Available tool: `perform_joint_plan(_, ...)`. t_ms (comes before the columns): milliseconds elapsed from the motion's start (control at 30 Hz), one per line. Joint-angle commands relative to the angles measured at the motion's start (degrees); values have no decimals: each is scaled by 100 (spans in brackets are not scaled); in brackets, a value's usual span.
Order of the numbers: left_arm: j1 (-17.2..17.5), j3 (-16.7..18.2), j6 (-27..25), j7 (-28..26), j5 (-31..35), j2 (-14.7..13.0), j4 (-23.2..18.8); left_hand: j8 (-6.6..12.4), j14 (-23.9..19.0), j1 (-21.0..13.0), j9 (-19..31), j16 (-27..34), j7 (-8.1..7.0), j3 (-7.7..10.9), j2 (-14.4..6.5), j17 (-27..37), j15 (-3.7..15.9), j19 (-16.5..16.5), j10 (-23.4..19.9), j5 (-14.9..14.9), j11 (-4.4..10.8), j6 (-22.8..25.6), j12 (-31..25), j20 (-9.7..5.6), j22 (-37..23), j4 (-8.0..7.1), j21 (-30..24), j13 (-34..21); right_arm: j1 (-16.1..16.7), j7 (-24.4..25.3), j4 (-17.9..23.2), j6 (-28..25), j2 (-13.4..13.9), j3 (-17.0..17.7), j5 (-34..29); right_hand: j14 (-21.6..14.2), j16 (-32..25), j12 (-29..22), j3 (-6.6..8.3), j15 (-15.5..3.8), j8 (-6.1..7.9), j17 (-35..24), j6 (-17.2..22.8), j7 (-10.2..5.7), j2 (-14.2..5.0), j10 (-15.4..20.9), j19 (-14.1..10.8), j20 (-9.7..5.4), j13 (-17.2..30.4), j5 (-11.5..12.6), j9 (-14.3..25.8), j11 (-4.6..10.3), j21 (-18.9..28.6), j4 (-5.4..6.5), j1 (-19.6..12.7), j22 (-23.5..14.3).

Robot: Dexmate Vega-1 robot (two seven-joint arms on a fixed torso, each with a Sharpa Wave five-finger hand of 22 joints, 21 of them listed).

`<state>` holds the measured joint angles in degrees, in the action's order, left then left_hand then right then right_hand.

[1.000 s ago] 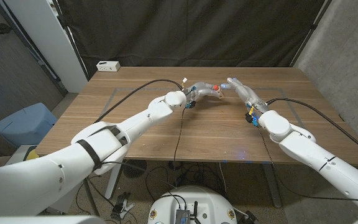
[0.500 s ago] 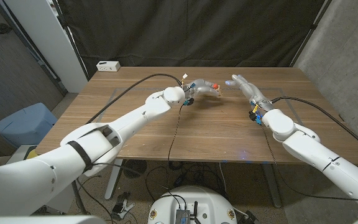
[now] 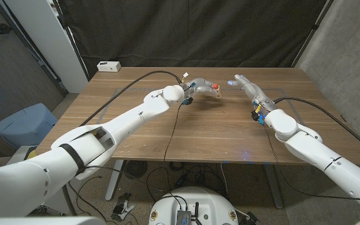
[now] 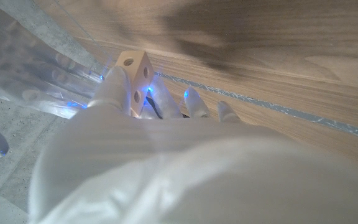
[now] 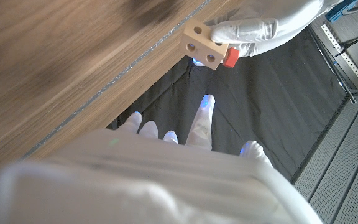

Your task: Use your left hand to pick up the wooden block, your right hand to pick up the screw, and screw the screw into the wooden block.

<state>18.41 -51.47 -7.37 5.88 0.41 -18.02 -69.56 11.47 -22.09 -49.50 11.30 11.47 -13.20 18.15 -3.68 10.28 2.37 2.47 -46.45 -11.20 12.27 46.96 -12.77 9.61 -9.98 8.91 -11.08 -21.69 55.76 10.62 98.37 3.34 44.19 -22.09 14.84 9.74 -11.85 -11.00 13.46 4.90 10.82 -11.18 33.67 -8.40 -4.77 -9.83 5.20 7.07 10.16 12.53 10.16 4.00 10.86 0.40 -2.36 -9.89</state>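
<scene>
Backed the right hand's fingers point(image 5: 202, 115) off the wooden block point(image 5: 201, 42) since a second ago, when they nearly touched it; hardly anything shifted in the last half second. Now spread wide and straight, holding nothing, pointing toward the block from near by with a clear gap between. Left fingers point(image 4: 114, 87) wrapped around the block, gripping it above the desk point(image 3: 167, 134) near its far middle, holed faces turned toward the right hand point(image 3: 245, 87). Red screw point(image 5: 230, 57) already at the block's side next to the left hand point(image 3: 199, 89), head standing out; cannot tell how deep the shank sits.

Judged from that: picking up done on both sides, screw started in a hole, driving step under way or nearly over. Next move, if more turns are wanted: bring the right fingers in again, pinch the red head square on, twist without pushing the block out of the left grip. Calls for a steady left hold and a straight approach, since a slanted push could tilt the screw in its hole.

Around: black cables point(image 3: 174, 131) trailing from both wrists across the desk, well below the raised hands. White box point(image 3: 109, 65) at the far left corner, well apart. Blue bin point(image 3: 22, 125) on the floor beside the desk's left edge. Black curtain point(image 3: 199, 31) behind. Nothing between the right fingers and the screw head.
</scene>
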Motion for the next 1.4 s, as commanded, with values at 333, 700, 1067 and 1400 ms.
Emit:
perform_joint_plan(333, -30, -80, -407, 241, 284, -309, -564, 25, -101, 65, 15, 39, 219, 12, 9, 11, 281, -9, -70, -44, 1, 258, -58, 48, -22, -51, -11, -61, -359, -308, -492, 216, -145, -216, 8, 734, -15, -8, -24, 23, -16, -16, -20, 131, 43, -14, -73, 15, 11, 31, 12, -60, 51, 27, -10, 3)
perform_joint_plan(700, -24, -72, -482, 258, 346, -351, -652, 25, -143, 78, 13, 50, 232, 4, 18, 12, 301, -6, -112, -45, 3, 261, -84, 59, -22, -51, -13, -97, -472, -407, -624, 176, -210, -313, 43, 788, 6, 20, -66, 38, -21, -23, -40, 142, 104, -73, -48, 38, 12, 25, 14, -56, 35, 43, 32, 2)
perform_joint_plan(1067, -54, -90, -474, 301, 368, -322, -596, 29, -151, 74, 12, 48, 225, 4, 24, 12, 310, 9, -139, -47, 2, 272, -102, 59, -22, -43, -19, -131, -547, -530, -538, 28, -182, -408, 54, 883, 30, 53, -120, 37, -47, -43, -131, 79, 125, -187, 50, 24, 15, 26, 14, -43, -2, 114, 123, -2)
perform_joint_plan(1400, -77, -112, -503, 343, 379, -303, -566, 19, -158, 67, 12, 46, 210, 6, 20, 13, 308, 6, -141, -49, 3, 248, -109, 66, -22, -37, -17, -165, -649, -597, -528, -33, -229, -508, 19, 908, 26, 55, -147, 43, -49, -55, -163, 80, 109, -226, 85, 6, 16, 30, 14, -53, -8, 176, 177, -4)
